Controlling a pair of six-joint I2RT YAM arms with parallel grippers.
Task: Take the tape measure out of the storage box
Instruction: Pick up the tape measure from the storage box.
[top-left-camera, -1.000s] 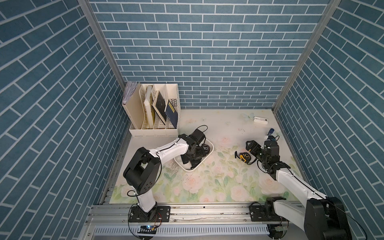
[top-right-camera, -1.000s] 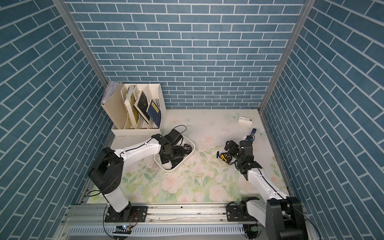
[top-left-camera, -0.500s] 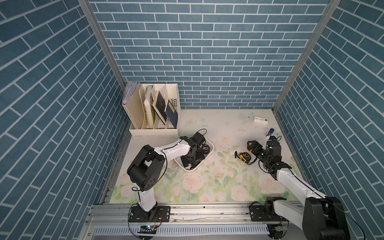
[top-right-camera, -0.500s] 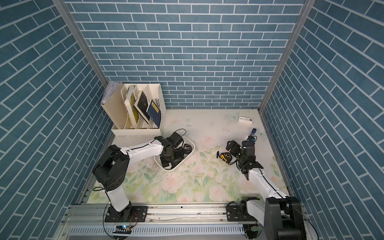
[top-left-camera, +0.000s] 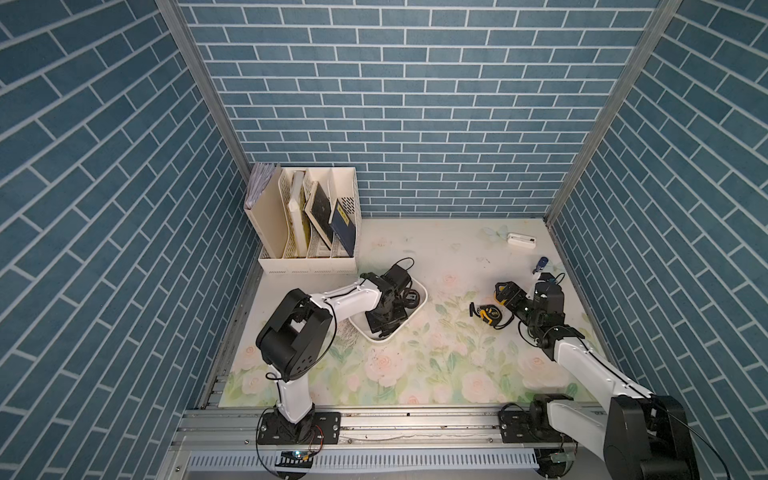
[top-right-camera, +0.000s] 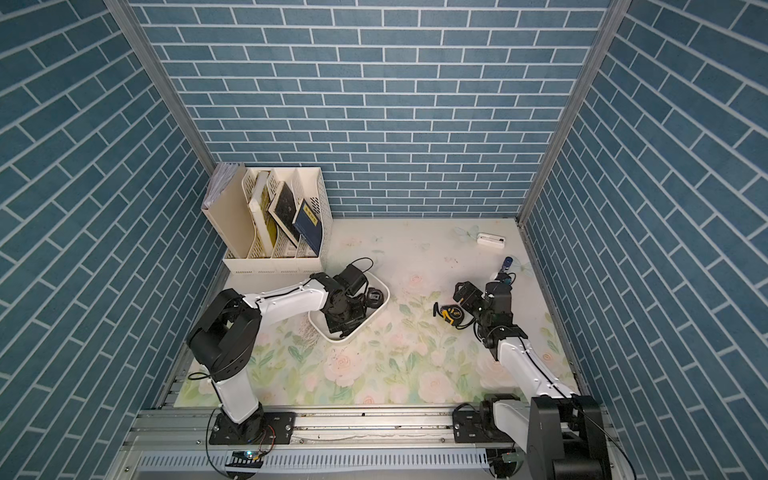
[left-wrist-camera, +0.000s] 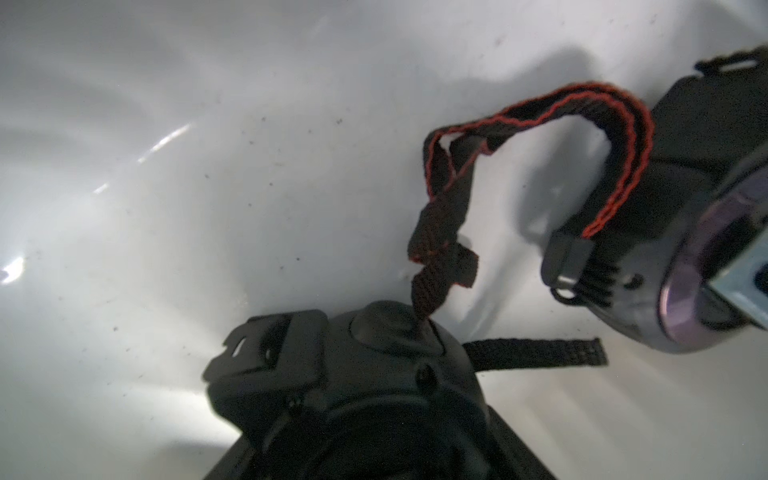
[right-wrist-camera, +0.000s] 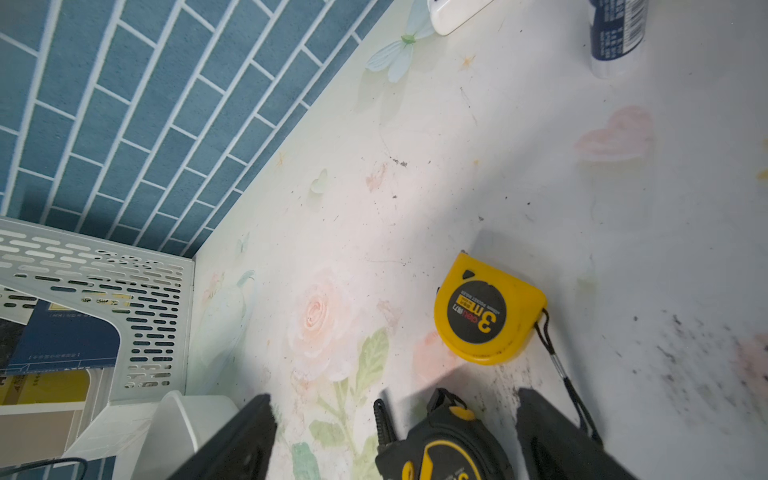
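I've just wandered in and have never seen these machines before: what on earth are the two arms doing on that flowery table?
The left arm is down inside the white storage box, right over a black tape measure; a second tape measure with a red-edged strap lies beside it. Its jaws have most likely just gripped the first tape measure. The right arm hovers with open jaws above a black-and-yellow tape measure lying on the table, next to a yellow tape measure.

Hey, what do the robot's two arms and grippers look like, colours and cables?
Both arms, the left arm and right arm, have white tubular links between bulky black joint housings, on black bases bolted to a silver rail. Thin black cables run along them. The left gripper and right gripper are black, with flat, blocky fingers.
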